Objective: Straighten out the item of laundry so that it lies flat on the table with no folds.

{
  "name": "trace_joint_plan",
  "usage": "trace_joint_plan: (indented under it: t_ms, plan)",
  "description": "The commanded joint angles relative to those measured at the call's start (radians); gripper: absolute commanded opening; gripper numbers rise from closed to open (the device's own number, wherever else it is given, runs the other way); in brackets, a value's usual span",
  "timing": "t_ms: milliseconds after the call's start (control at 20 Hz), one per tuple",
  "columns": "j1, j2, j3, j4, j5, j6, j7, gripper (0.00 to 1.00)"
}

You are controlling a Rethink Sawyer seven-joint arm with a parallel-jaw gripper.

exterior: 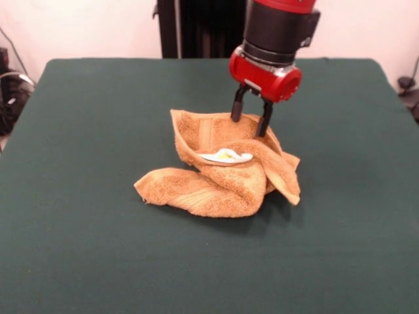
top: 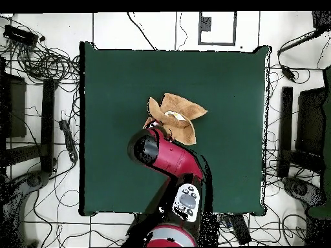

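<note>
Towel (exterior: 222, 176) bunched on table (exterior: 78, 196), white label (exterior: 226, 156) up (print unreadable); fingers (exterior: 264, 120) open at its rear edge.

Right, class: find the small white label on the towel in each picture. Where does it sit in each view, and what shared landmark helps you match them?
Front view: the white label lies atop the crumpled towel, just below the hand, near picture centre.
Overhead view: the label shows as a pale spot on the towel, just above the arm.
Shared landmark: the red hand at the towel's edge, on the green table.
</note>
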Motion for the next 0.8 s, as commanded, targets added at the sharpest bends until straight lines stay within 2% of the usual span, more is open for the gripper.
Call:
trace_joint_plan:
  t_ms: [50, 600, 800]
  plan:
    - [0.043, 0.011, 0.008, -0.034, 0.059, 0.132, 0.222, 1.00]
    - [0.085, -0.020, -0.069, -0.051, 0.048, 0.259, 0.241, 1.00]
    - [0.078, -0.032, -0.063, -0.025, 0.051, 0.246, 0.237, 1.00]
